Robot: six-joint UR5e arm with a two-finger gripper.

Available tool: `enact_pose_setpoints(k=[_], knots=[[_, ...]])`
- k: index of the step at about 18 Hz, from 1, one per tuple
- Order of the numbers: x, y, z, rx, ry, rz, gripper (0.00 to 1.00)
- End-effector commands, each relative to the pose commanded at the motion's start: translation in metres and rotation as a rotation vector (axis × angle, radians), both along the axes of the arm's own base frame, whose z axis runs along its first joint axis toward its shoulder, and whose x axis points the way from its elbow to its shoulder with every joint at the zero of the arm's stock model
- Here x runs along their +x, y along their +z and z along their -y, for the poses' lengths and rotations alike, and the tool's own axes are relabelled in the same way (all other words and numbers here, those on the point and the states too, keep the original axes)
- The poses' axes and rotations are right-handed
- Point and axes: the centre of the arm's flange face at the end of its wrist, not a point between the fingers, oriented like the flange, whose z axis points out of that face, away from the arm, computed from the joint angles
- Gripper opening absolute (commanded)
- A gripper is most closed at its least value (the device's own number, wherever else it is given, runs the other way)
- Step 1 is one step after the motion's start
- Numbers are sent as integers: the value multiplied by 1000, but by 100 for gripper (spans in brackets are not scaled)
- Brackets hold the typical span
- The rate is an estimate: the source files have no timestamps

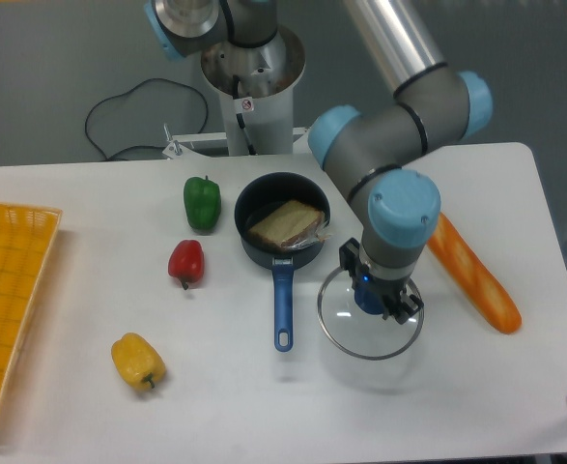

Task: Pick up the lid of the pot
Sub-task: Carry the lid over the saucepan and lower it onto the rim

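1. Pot lid [346, 333], a clear glass disc with a metal rim, is low over the white desk [515, 387], toward 4 o'clock from the desk's middle. A soft shadow lies under it at 6 o'clock. The rim is off the desk.
2. From the base at 12 o'clock, the arm [399, 126] runs out to a grey elbow. It folds down through its blue-capped joints, and the wrist points straight down over the lid's centre.
3. The baguette [471, 275] lies just beside the lid at 2 o'clock. The dark pot [249, 246], with a sandwich inside, is at 10 o'clock, and its blue handle [282, 300] is near the rim at 9 o'clock. To my mind the lift should go straight up, with no sideways drift, so the rim clips neither one.
4. The tool [375, 300] is set over the lid's centre, with its dark fingers on either side of the middle. They have pinched together on the lid's knob.
5. A small blue piece [366, 296] shows between the fingers, and I take it to be the knob. I'd want a centred, firm squeeze on it while rising, and a slow lift that keeps the glass level.
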Motion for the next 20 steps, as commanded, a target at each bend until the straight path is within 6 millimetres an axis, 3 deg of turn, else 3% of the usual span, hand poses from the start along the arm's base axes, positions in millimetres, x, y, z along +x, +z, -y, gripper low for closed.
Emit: enact_pose_setpoints(k=[11,16,20], knots=[[82,63,-33,58,-109,3,39],[115,74,-43,55,-155,11,39],[124,70,-36,39,-158,24,39]])
